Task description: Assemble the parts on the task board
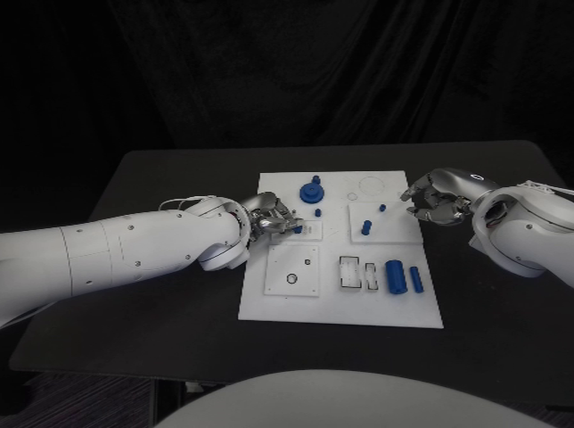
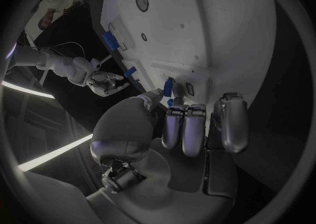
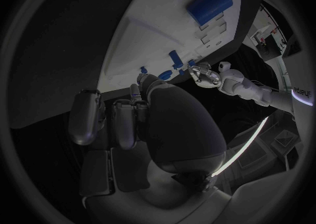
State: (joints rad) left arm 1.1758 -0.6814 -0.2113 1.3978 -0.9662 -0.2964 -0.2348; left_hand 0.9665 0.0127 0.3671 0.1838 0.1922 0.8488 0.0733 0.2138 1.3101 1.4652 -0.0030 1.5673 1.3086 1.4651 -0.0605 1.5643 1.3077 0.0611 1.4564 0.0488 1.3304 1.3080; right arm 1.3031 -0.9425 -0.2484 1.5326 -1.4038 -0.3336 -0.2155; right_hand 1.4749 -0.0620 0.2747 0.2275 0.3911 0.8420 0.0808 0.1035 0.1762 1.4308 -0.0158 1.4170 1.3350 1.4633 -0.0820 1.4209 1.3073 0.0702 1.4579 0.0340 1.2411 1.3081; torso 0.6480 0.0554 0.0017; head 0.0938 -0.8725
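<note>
The left hand (image 1: 272, 218) pinches a small blue peg (image 2: 168, 86) at the task board's (image 1: 268, 303) left edge; the right hand (image 1: 432, 201) (fingers curled, empty) hovers opposite.

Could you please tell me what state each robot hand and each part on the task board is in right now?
Left robot hand: over the task board's left edge, pinching a small blue part.
Right robot hand: fingers curled in, holding nothing, at the board's right edge.
Task board: flat on the table.
Large blue cylinder: lying on its side.
Slim blue cylinder: lying beside it.
Blue knob: standing upright.
</note>
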